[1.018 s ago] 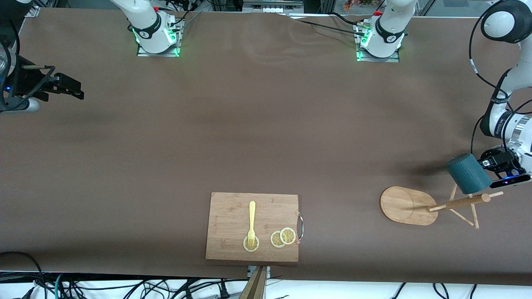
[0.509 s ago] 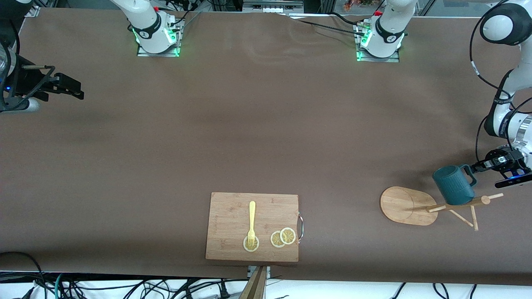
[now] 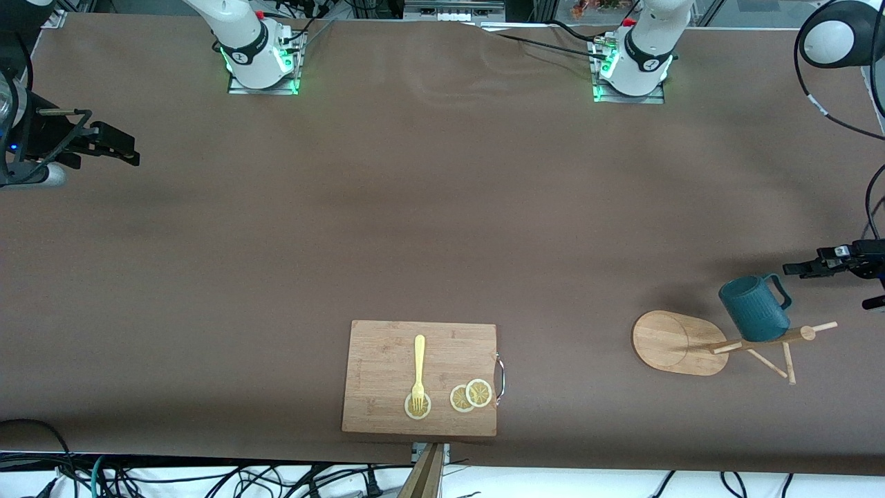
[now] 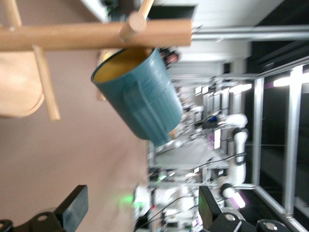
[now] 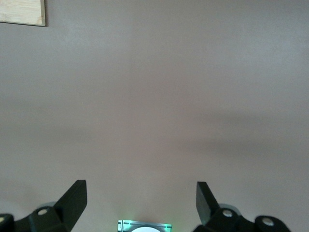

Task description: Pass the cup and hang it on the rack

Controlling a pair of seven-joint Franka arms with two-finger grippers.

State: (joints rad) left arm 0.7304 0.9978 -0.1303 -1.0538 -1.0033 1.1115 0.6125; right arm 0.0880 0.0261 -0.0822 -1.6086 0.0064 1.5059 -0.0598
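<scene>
No readable text, label or number shows anywhere.

- A brown cloth-covered worktop (image 3: 442, 207) filled the front view.
- Tangled cables (image 3: 104, 477) lay on the pale floor along the worktop's edge nearest the front camera.
- Metal frame posts (image 4: 289, 121) and bright strip lights (image 4: 289, 82) stood past the worktop.

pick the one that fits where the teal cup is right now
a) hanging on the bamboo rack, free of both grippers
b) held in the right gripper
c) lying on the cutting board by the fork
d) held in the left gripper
a: the cup hangs on the rack, the left gripper is open and apart from it, and the right gripper is open at the right arm's end of the table.
</scene>
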